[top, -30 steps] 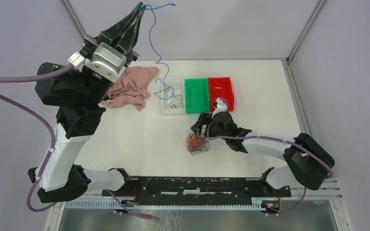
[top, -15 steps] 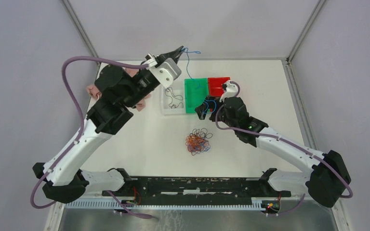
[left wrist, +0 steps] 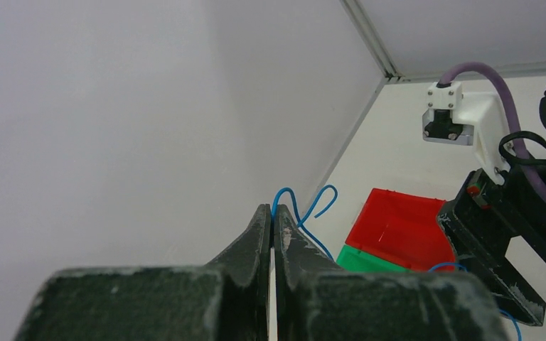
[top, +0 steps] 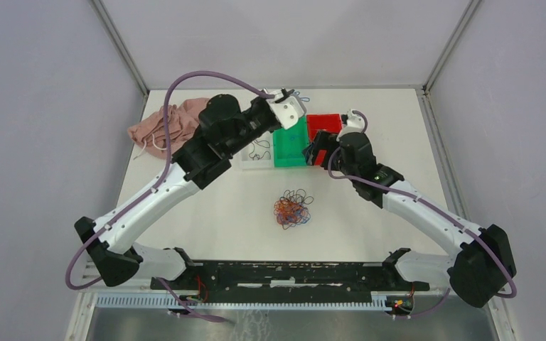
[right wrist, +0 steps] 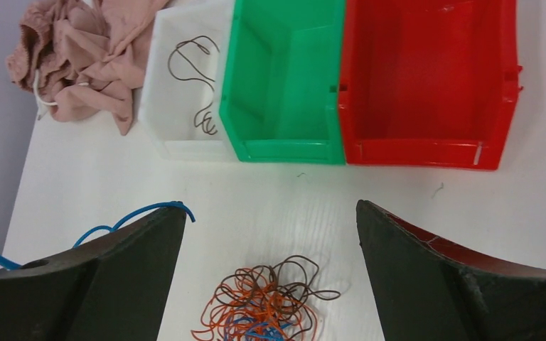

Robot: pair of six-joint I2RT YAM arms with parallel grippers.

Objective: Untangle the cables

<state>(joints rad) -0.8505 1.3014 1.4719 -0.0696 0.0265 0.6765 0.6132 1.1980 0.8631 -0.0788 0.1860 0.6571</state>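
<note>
Pink cloth (right wrist: 78,57) lay left of the white bin (right wrist: 185,147), which held a dark brown wire (right wrist: 206,121) and touched the green bin (right wrist: 284,150); the red bin (right wrist: 419,153) touched its right side. Above the green bin, the left gripper (left wrist: 272,213) pinched a blue wire (left wrist: 314,204). The right gripper (right wrist: 270,209) gaped near its front, where the tangled cables (right wrist: 266,302) lay.

The right claw (right wrist: 270,207) gapes wide, cables (right wrist: 266,307) lying on the table below.

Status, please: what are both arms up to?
Left gripper shut on blue wire. Right gripper open, holding nothing. Tangle loose on table, nothing covering it.
</note>
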